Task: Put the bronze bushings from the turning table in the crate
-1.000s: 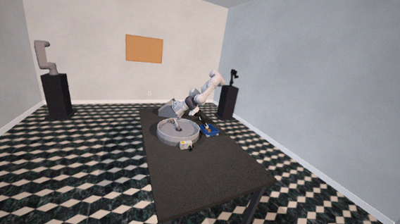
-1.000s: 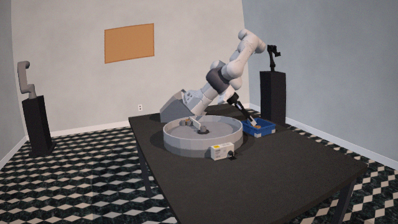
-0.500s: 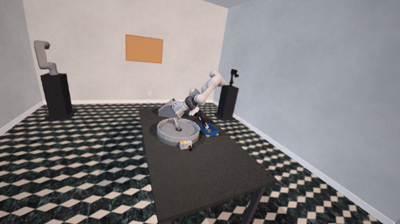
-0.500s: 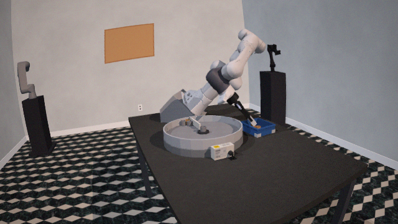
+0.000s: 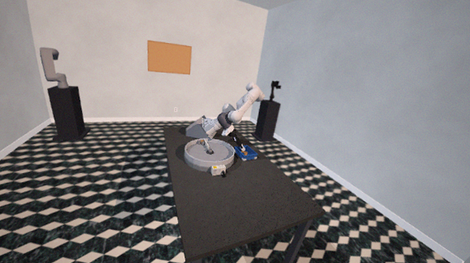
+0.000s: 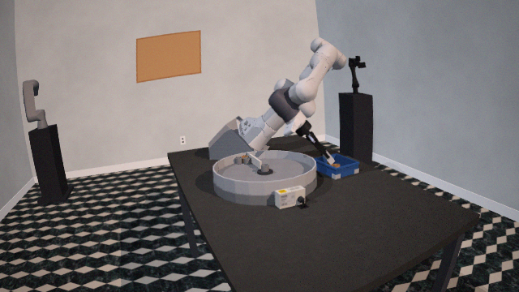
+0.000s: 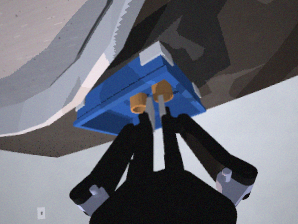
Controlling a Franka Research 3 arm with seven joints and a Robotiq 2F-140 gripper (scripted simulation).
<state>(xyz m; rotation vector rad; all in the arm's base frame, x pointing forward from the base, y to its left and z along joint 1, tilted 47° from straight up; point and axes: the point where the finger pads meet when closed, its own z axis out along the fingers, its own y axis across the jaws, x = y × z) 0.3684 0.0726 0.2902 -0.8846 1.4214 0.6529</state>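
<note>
The blue crate (image 5: 251, 157) (image 6: 349, 169) (image 7: 112, 86) stands right of the turning table (image 5: 200, 158) (image 6: 243, 189). In the wrist view one bronze bushing (image 7: 138, 103) lies in the crate beside another bronze bushing (image 7: 162, 90). My gripper (image 5: 243, 149) (image 6: 331, 161) (image 7: 156, 103) points down into the crate, its fingertips close to both. It is almost shut, a narrow gap between the fingertips, and holds nothing that I can see. At the turning table's far left, a bronze bushing (image 6: 244, 156) shows behind a steel bushing (image 6: 238, 161) and another steel bushing (image 6: 246, 161).
A light guide bar (image 6: 255, 160) reaches over the turning table towards its grey hub (image 6: 264, 168). The turning table's raised wall stands close to the crate. A white box (image 5: 218, 170) (image 6: 289, 197) with a small black part stands at its front.
</note>
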